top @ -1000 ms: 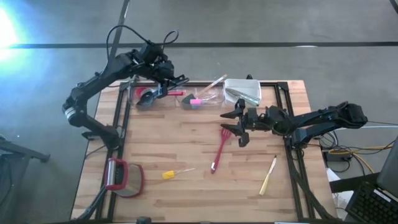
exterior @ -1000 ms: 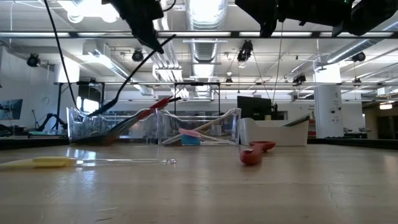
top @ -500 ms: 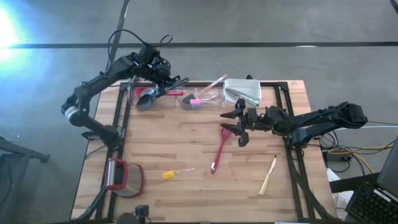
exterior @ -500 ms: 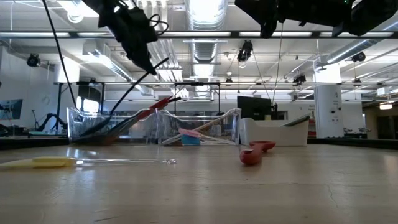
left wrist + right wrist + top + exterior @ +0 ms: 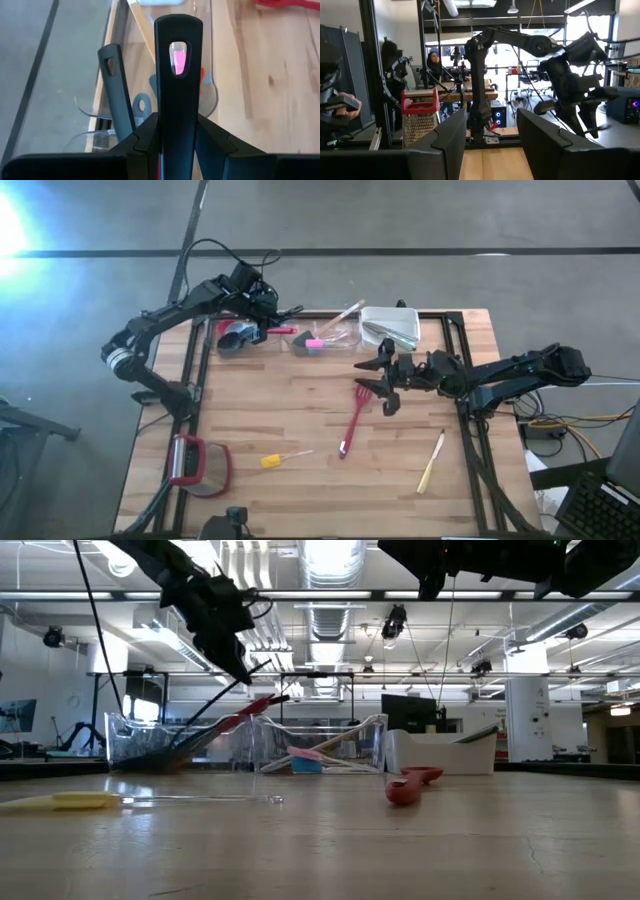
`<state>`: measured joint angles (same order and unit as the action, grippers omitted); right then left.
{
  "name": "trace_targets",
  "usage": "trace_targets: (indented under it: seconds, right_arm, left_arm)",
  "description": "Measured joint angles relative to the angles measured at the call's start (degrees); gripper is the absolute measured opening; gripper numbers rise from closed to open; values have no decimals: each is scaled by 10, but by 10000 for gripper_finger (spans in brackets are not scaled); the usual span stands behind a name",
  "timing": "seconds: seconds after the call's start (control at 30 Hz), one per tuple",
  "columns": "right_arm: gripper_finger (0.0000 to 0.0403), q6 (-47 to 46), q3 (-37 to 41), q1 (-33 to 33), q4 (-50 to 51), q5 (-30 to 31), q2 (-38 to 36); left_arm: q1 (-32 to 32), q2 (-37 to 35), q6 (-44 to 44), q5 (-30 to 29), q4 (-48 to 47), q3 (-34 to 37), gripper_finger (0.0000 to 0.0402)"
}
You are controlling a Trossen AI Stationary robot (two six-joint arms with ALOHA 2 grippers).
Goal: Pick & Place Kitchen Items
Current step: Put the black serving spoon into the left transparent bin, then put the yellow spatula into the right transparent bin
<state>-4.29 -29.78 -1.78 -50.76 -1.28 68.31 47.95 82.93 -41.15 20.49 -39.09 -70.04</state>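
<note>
My left gripper (image 5: 262, 308) is over the clear tub (image 5: 238, 338) at the far left, shut on a black utensil (image 5: 215, 705). The utensil slants, its lower end down in the tub. A second black handle (image 5: 114, 85) leans in the same tub, and a red utensil (image 5: 283, 330) pokes out of it. My right gripper (image 5: 386, 387) is open and empty above the head of the red spatula (image 5: 353, 420), which lies flat on the table. A yellow piece (image 5: 271, 461) and a pale wooden utensil (image 5: 432, 463) lie near the front. My left gripper pinches the black utensil's handle (image 5: 178, 115) between its two fingers, short of the free end with the hanging hole (image 5: 178, 55). The handle runs along the fingers and sticks out past them. The utensil is tilted, its lower end in the clear tub (image 5: 150, 740).
A second clear tub (image 5: 322, 338) with pink and wooden pieces and a white tub (image 5: 390, 327) stand along the far edge. A red-framed grater (image 5: 196, 465) lies at the near left. The table's middle (image 5: 280, 405) is bare wood. People show beyond the table in the right wrist view.
My left gripper has gone down and a little toward the table's left edge, still shut on the black utensil. The utensil has tipped flatter, its lower end staying in the clear tub. My right arm has kept still.
</note>
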Motion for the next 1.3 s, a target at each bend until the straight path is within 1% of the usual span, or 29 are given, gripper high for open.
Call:
trace_targets:
  seconds: [0.23,0.33,0.37,0.4,0.5,0.6,0.67,0.73,0.93,1.07,1.2,1.3]
  right_arm:
    - [158,0,0,0,0,0,0]
    - [155,-1,0,0,6,0,0]
    - [153,-1,0,0,9,0,0]
    - [153,-1,0,0,11,0,0]
    - [150,-1,0,0,10,0,0]
    - [152,0,0,0,10,0,0]
    - [154,-1,0,0,10,0,0]
    - [156,-2,-1,0,11,0,0]
    - [153,-2,-4,0,10,0,0]
    - [146,-2,-5,0,10,0,0]
    - [142,-2,-5,0,11,0,0]
    - [139,-2,-5,0,15,-1,0]
  left_arm:
    - [0,42,2,-15,23,0,98]
    - [0,53,4,-37,34,0,98]
    - [0,55,10,-44,39,0,109]
    - [0,55,14,-52,44,0,128]
    - [1,51,22,-60,46,1,201]
    - [0,39,28,-60,46,-3,258]
    - [0,33,43,-63,45,-9,282]
    - [0,25,65,-68,43,-18,296]
    - [-12,-16,102,-67,7,-69,300]
    - [-39,-47,127,-61,-22,-103,300]
    - [-88,-83,133,-62,-44,-119,300]
    - [-139,-110,147,-72,-66,-120,300]
